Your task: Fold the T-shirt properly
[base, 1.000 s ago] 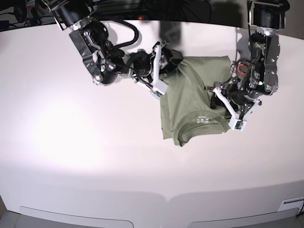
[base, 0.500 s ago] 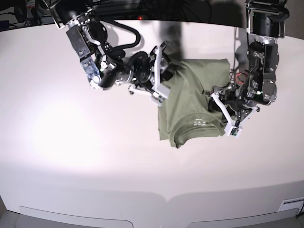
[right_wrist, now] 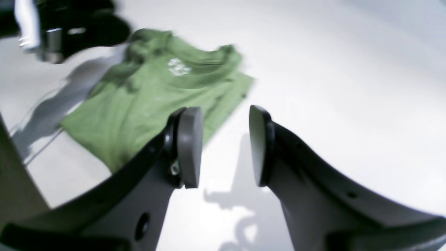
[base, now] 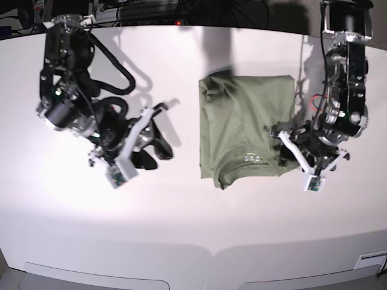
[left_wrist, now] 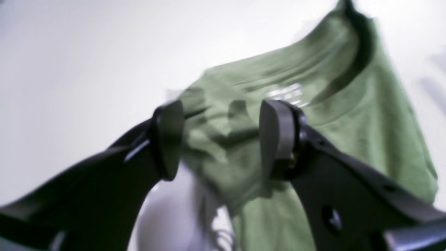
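The sage-green T-shirt (base: 242,121) lies folded into a tall rectangle on the white table, collar and white label toward the front. My left gripper (base: 283,154) hovers above the shirt's right edge near the collar. In the left wrist view this gripper (left_wrist: 221,139) stands open, and rumpled T-shirt (left_wrist: 348,132) fabric shows in the gap and beyond the pads. My right gripper (base: 158,151) hovers over bare table well left of the shirt. In the right wrist view it (right_wrist: 224,146) is open and empty, with the T-shirt (right_wrist: 150,101) lying ahead of it.
The white table (base: 193,229) stretches wide to the front and left. Dark equipment and cables (base: 157,9) line the back edge. In the right wrist view the other arm's dark gripper body (right_wrist: 69,24) shows at the top left, beside the shirt.
My right gripper let go of the shirt's upper-left corner and swung far left and forward. The shirt now lies flat. My left gripper rose off the right edge, shifting forward.
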Tool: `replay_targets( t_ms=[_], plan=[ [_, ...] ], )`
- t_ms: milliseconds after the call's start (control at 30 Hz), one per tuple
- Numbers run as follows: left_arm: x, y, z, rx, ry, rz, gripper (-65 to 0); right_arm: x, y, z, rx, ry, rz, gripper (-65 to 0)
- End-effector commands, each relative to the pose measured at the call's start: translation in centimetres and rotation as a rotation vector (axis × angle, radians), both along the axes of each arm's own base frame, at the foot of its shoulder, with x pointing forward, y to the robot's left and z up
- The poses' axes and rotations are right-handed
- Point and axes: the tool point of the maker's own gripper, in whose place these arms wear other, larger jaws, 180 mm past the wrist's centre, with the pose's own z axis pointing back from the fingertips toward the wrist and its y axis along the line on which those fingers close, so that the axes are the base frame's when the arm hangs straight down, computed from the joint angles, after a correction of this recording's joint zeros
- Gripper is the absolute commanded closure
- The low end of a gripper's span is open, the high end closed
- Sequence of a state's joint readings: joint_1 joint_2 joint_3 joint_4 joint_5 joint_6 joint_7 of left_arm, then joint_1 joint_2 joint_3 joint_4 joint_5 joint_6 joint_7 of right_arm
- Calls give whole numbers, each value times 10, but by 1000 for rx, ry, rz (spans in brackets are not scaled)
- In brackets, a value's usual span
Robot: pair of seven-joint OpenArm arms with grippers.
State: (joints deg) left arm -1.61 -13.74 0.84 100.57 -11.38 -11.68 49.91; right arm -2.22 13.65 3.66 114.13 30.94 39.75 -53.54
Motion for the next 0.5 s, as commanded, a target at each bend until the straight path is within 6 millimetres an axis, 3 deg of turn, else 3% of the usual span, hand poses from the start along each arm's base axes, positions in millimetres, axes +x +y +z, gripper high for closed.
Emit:
replay_targets(
  t_ms=[0,233,367,467],
  plan=[
    [5,11,20,11,-66,26,-328,0,-6,11,11,-37,-15,-229],
    [-50,72,39,96,-85,151,-328,-45,-67,-12,-49,80,-189,-229],
    [-91,101,36,143,-37,223,-328,-85,-89,-15,-72,158,-245,-229],
    [-128,106,23,160,51,218,-328,-117,-105,-18,-111,222,-287,-229]
  ],
)
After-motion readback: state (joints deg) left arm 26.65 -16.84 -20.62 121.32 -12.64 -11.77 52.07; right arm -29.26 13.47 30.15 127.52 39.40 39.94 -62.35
